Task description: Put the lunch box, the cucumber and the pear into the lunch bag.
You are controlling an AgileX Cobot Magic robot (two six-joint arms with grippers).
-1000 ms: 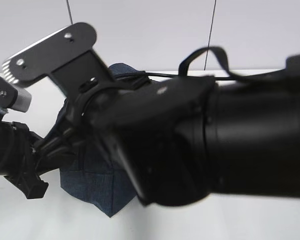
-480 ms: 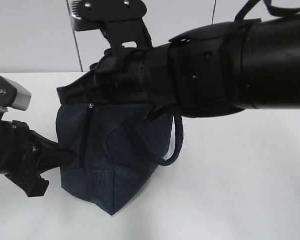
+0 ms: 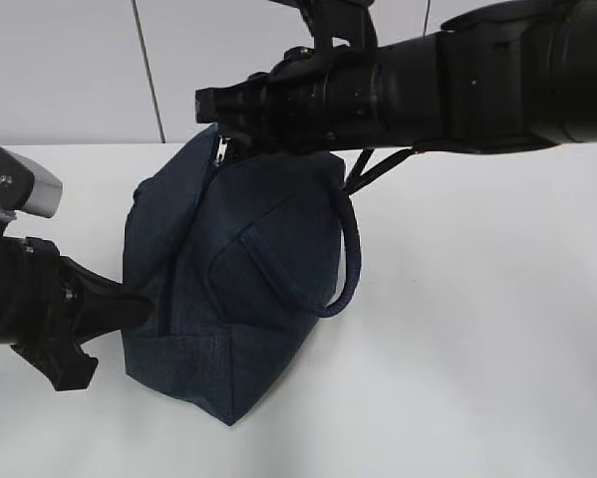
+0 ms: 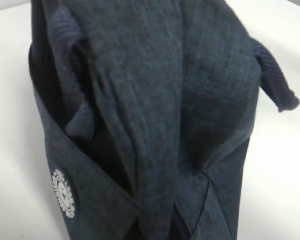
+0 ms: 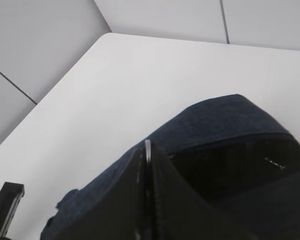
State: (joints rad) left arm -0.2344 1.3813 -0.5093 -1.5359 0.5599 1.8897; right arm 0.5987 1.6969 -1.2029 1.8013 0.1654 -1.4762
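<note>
Stood on the white table (image 3: 477, 329), left of centre: the lunch bag (image 3: 228, 289), dark navy and boxy, its near corner pointing toward the camera. Hung down its right side in a curve: the loop handle (image 3: 350, 261). Showed a small round white logo (image 4: 63, 193) low on the fabric in the left wrist view.

Reached in from the right, above the bag: the right gripper (image 3: 221, 106), at the top of the bag by the zipper (image 3: 222, 151). Appeared pressed together on the zipper's thin metal pull tab in the right wrist view, dark fabric bunched beneath.

Pressed against the bag's lower left side: the left gripper (image 3: 139, 309), tips against the cloth; closed.

Nowhere visible: lunch box, cucumber, pear.
</note>
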